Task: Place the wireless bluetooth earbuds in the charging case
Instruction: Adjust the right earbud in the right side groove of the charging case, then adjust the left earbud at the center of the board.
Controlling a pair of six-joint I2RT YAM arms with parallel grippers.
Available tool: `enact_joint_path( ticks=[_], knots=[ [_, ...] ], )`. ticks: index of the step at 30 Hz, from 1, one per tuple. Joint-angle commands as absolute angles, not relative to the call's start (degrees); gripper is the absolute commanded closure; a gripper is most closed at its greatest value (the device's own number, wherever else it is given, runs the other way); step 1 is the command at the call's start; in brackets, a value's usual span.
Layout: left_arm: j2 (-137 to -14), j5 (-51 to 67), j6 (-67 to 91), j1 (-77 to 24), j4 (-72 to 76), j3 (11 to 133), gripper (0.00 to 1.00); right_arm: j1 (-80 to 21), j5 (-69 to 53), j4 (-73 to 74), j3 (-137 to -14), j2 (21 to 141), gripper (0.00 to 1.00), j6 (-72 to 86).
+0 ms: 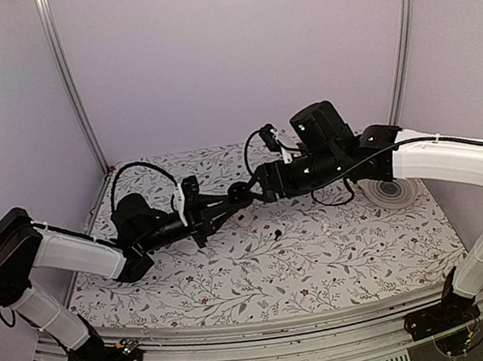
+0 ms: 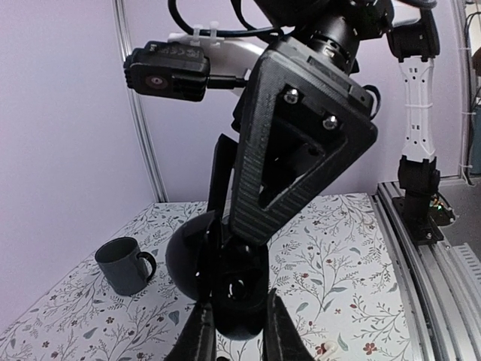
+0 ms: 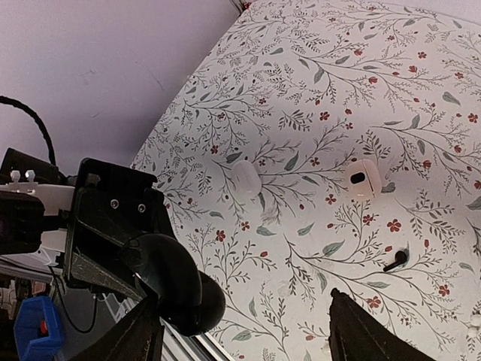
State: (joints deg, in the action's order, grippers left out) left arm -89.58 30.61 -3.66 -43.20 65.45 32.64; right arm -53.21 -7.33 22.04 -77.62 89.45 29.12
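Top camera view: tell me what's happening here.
The left hand is shut on the black charging case, lid open, and holds it up above the table. The right hand is open and empty, close to the case. One black earbud lies on the table, not yet in the case. Whether the other is seated inside, I can't tell.

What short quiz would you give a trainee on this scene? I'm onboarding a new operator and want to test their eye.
1. True or false: the left gripper is shut on the charging case.
2. The loose black earbud is: A lying on the table; B inside the case; C in mid-air.
3. Which gripper stands open?
Key: 1 true; 2 A; 3 the right gripper.
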Motion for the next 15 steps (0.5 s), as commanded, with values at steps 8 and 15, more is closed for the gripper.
enact_joint_path(
  ticks=[8, 15],
  knots=[
    [-86.4, 29.6, -7.4, -42.7, 65.2, 32.5, 1.00, -52.3, -6.2, 21.6, -77.0, 84.9, 0.22, 30.3],
    [-83.5, 21.4, -9.0, -42.5, 62.3, 31.1, 1.00, -45.9, -7.0, 22.9, -72.8, 83.0, 0.24, 33.2]
  ],
)
